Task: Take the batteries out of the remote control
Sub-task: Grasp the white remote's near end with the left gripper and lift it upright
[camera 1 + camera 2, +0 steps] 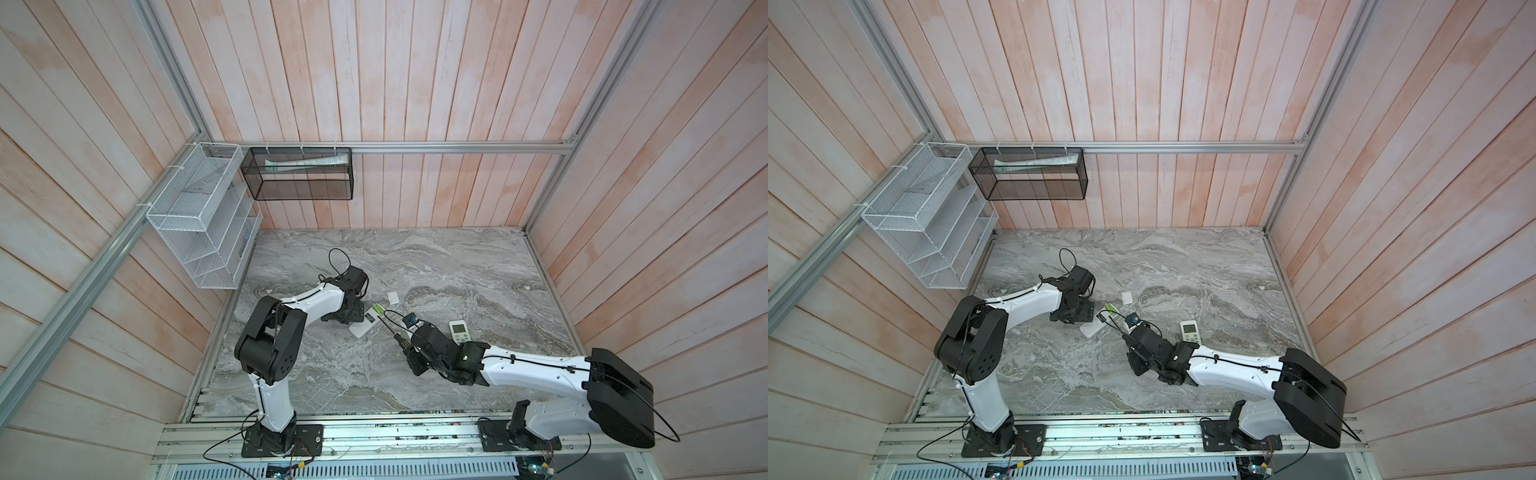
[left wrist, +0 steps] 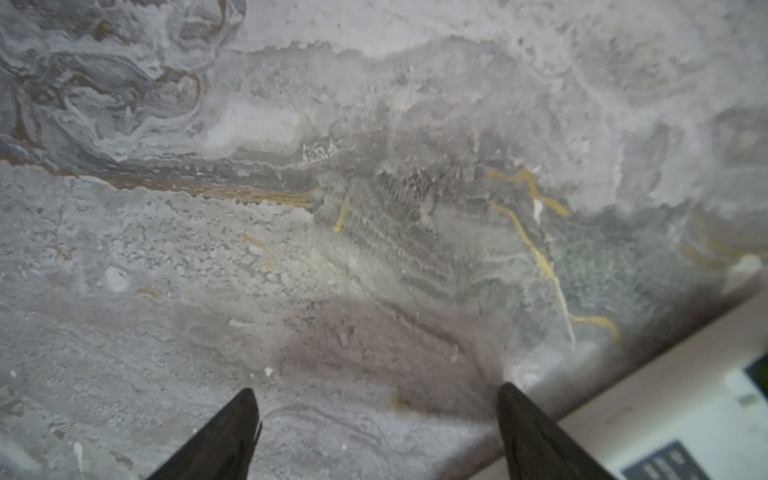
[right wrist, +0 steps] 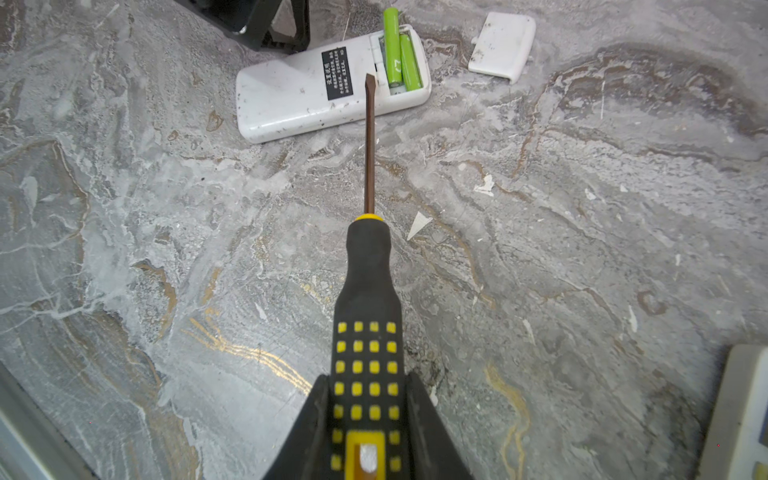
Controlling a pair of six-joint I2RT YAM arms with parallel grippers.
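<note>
In a top view the left gripper (image 1: 347,318) sits just left of the white rectangular plastic remote control (image 1: 360,328), which lies face down on the grey marbled counter (image 1: 457,270). The left wrist view shows it spread wide and empty. The right wrist view shows the right gripper (image 3: 368,380) clamped on the black-and-yellow-handled screwdriver (image 3: 368,291), its tip beside two lime green cylindrical batteries (image 3: 397,50) in the open bay. With nothing steadying the remote, prying could slide it or flick a battery away.

Pale plank walls (image 1: 415,83), grey marble tabletop (image 1: 457,266)
</note>
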